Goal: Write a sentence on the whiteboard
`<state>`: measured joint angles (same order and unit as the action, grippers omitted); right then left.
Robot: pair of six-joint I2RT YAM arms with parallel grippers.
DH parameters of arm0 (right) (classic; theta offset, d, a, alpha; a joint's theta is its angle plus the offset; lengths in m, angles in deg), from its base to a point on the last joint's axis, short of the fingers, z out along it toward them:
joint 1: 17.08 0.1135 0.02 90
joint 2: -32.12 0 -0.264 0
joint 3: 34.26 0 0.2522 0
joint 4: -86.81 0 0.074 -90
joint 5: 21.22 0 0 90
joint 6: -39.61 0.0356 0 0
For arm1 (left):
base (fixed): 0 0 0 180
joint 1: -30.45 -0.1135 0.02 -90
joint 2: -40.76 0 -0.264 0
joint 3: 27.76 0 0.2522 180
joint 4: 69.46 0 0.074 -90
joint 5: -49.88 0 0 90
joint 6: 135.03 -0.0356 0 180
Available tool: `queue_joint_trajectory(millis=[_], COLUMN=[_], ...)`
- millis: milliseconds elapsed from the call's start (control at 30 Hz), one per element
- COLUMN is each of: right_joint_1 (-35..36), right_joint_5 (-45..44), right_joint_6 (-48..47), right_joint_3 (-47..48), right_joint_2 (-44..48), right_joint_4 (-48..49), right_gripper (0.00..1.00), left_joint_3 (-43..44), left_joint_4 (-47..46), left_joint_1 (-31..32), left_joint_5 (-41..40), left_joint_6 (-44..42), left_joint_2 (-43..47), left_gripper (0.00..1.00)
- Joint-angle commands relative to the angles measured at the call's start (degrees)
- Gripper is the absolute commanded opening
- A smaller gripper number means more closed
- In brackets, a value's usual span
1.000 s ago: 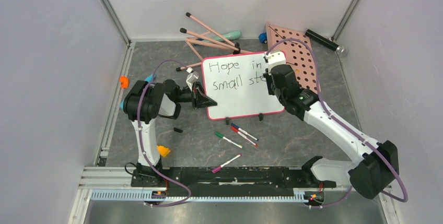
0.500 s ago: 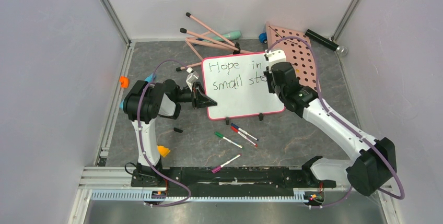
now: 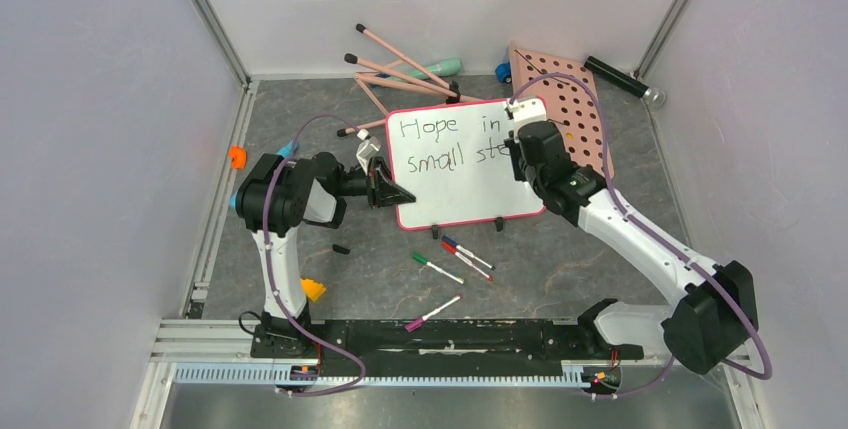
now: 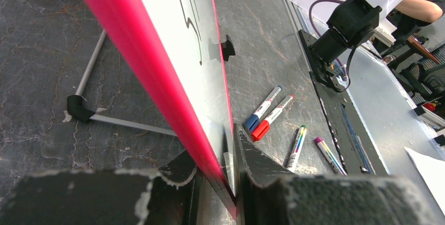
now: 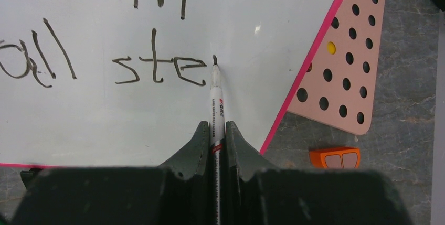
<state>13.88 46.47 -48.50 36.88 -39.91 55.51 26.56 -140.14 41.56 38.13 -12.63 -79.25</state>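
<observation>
The whiteboard (image 3: 455, 184) stands tilted on the table, white with a pink-red rim. The sentence (image 3: 421, 129) reads "Hope in" over "small ste" in black. My left gripper (image 3: 392, 192) is shut on the whiteboard's left edge; the left wrist view has the rim (image 4: 141, 52) pinched between the fingers (image 4: 212, 146). My right gripper (image 5: 216, 126) is shut on a thin white marker (image 5: 215, 91). Its black tip touches the whiteboard (image 5: 131, 115) just right of "ste" (image 5: 157, 70). From above, the right gripper (image 3: 520, 144) hides the end of the second line.
Several loose markers (image 3: 466, 252) lie on the table in front of the whiteboard. A pink panel with round holes (image 3: 585, 124) lies behind the board's right edge, with an orange block (image 5: 334, 158) beside it. Pink sticks (image 3: 400, 69) and a black cylinder (image 3: 620, 79) lie at the back.
My right gripper has shifted slightly down the board with the marker. The left gripper and the board have not moved.
</observation>
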Motion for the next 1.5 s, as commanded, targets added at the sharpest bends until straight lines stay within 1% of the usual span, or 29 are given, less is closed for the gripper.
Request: queue_joint_trajectory(millis=[0, 167, 267, 667, 1167, 1467], right_joint_1=[-0.3, -0.3, -0.3, -0.2, -0.4, -0.4], right_joint_5=[1.3, 2.5, 2.7, 2.8, 0.2, -2.5], right_joint_6=[0.5, 1.5, 1.7, 0.5, -0.1, 0.1], right_joint_3=[-3.3, -7.1, -7.7, 0.9, 2.8, 2.4], right_joint_2=[2.1, 3.3, 3.9, 4.6, 0.3, 0.5], right_joint_4=[0.7, 0.6, 0.6, -1.3, 0.4, 1.7], right_gripper=[0.0, 0.0, 0.0, 0.0, 0.0, 0.0], left_joint_3=[0.2, 0.2, 0.3, 0.3, 0.5, 0.4], left_joint_4=[-4.8, -4.8, -4.8, -4.8, -4.8, -4.8], left_joint_1=[0.6, 0.6, 0.6, 0.6, 0.6, 0.6], left_joint_5=[3.3, 3.2, 3.2, 3.2, 3.2, 3.3], left_joint_6=[-5.1, -5.0, -5.0, -5.0, -4.8, -4.8], left_joint_2=[-0.6, -0.7, -0.7, -0.7, -0.8, -0.8], left_gripper=[0.16, 0.16, 0.16, 0.16, 0.16, 0.16])
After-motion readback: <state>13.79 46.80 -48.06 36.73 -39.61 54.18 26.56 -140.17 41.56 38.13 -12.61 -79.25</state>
